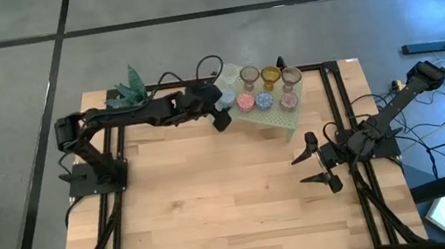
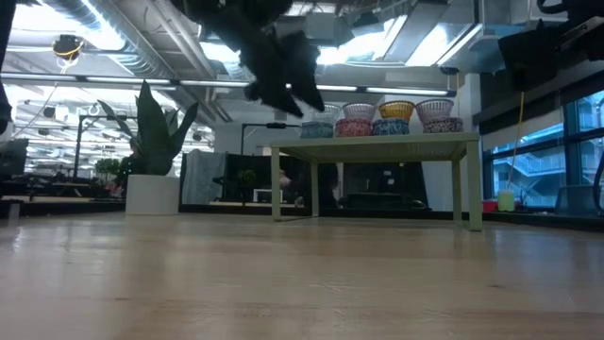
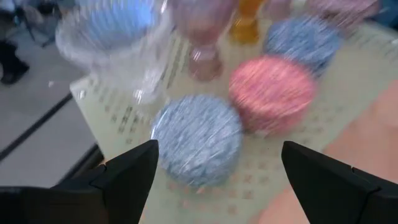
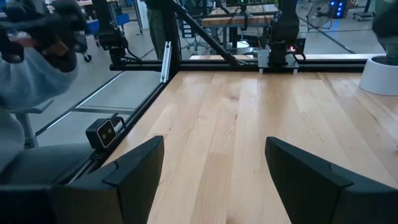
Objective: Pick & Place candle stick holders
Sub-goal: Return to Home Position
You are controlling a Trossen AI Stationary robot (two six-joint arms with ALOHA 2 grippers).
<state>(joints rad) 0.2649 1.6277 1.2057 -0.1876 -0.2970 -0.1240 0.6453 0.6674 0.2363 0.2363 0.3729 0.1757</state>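
Left end effector [image 3: 220,145] spread near blue holder [image 3: 198,140] on rack [image 3: 118,115]; right arm [image 1: 381,123] apart

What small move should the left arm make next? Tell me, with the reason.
Probably draw the left hand straight back from the green rack, lifting slightly. Its fingers are open and empty, the nearest blue holder stands on the rack just ahead between them, and a sideways swing could knock it. The right hand hangs open over the table.
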